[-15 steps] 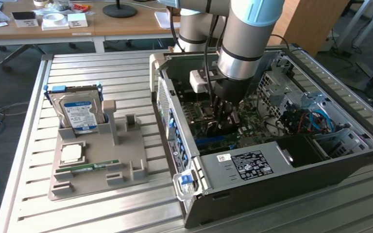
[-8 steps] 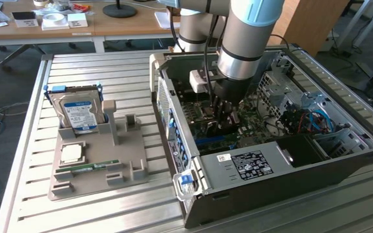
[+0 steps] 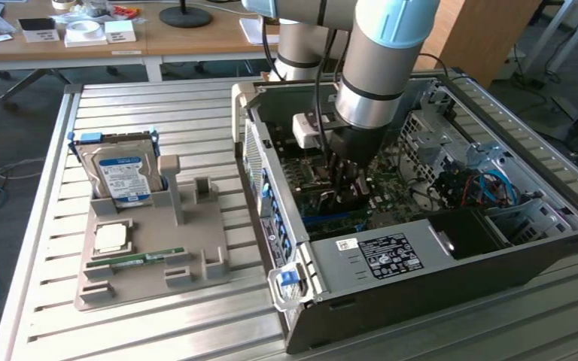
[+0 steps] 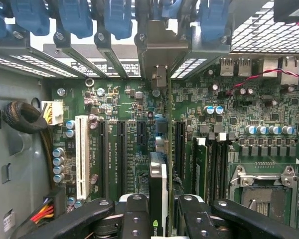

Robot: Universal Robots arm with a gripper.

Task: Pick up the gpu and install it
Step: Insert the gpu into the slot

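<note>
Wrist view, graphics card [image 4: 158, 191]: seen edge-on, standing upright over the green motherboard [image 4: 124, 104], with its thin edge running straight away toward the back wall of the case.
Wrist view, gripper [image 4: 159, 211]: pinching the graphics card, with a black finger [image 4: 135, 214] pressed against each face.
Card's far end: the metal bracket [image 4: 158, 55] sits in line with the row of blue latches [image 4: 74, 17] at the back panel.
Slots: a long white slot [image 4: 81, 157] and several black ones lie parallel to the card on either side. The card covers the one beneath it, and I cannot tell whether it is pushed fully home.
Processor socket [image 4: 261, 191]: metal frame closed over it, well off to one side of the card.
Exterior view, arm [image 3: 379, 68]: reaches down into the open computer case [image 3: 420, 263], with the gripper low over the motherboard.
Case: lying on its side on the slatted metal table [image 3: 148, 113].
Grey holder [image 3: 148, 274]: on the table to the exterior view's left of the case, well apart from the gripper.
Hard drive [image 3: 123, 177]: upright at the holder's far end, showing a blue and white label.
Memory stick [image 3: 133, 260]: lying flat in a groove near the holder's front.
</note>
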